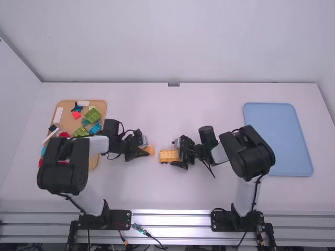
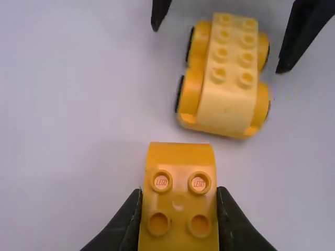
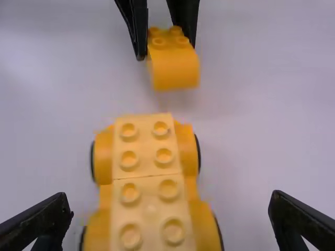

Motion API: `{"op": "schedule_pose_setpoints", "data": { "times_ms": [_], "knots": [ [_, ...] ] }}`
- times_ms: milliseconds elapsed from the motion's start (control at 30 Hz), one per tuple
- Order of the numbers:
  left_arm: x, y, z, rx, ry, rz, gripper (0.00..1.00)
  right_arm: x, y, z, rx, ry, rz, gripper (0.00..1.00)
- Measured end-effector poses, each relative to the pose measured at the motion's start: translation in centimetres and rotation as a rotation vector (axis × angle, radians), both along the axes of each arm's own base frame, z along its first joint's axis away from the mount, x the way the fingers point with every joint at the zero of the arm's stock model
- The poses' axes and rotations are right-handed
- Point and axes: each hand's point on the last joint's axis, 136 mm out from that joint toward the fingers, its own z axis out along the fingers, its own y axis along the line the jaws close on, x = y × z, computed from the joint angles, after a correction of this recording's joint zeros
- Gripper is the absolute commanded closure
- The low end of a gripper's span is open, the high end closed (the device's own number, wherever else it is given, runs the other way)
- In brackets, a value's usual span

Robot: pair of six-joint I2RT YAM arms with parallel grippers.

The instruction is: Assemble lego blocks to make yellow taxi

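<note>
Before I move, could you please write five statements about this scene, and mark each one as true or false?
1. The left tool holds a curved orange block. True.
2. The right tool is open, with the wheeled yellow base between its fingers. True.
3. The curved orange block is already joined to the wheeled yellow base. False: the two are apart.
4. The wheeled yellow base has a smooth top without studs. False: studs cover its top.
5. Coloured blocks lie on the tan tray. True.
</note>
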Motion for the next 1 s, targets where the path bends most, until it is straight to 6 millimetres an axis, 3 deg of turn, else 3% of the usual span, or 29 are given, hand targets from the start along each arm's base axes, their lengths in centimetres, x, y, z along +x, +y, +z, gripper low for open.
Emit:
{"op": "schedule_pose_setpoints", "data": {
  "times_ms": [233,333,533,667,767,1000],
  "knots": [
    [1.1,-0.3,1.0,-0.028,0.018,0.073,0.98,-0.3,0.4,-1.5,0.019,0.060,0.033,0.00],
    [0.6,-1.4,1.1,-0.030,0.024,0.042,0.98,-0.5,0.4,-1.5,0.024,0.062,0.039,0.07],
    [-0.7,-4.5,1.3,-0.037,0.007,-0.061,0.98,-0.6,0.8,-1.7,0.009,0.056,0.041,0.37],
    [-0.9,-4.9,1.4,-0.046,0.009,-0.076,0.98,-1.0,1.6,-1.9,-0.005,0.047,0.056,0.55],
    [-1.0,-5.2,1.8,-0.072,0.005,-0.087,0.98,-1.2,2.0,-1.9,-0.009,0.040,0.066,0.64],
    [-0.9,-5.9,2.5,-0.105,-0.025,-0.115,0.98,-1.2,2.2,-1.8,-0.010,0.032,0.070,0.72]
  ]
}}
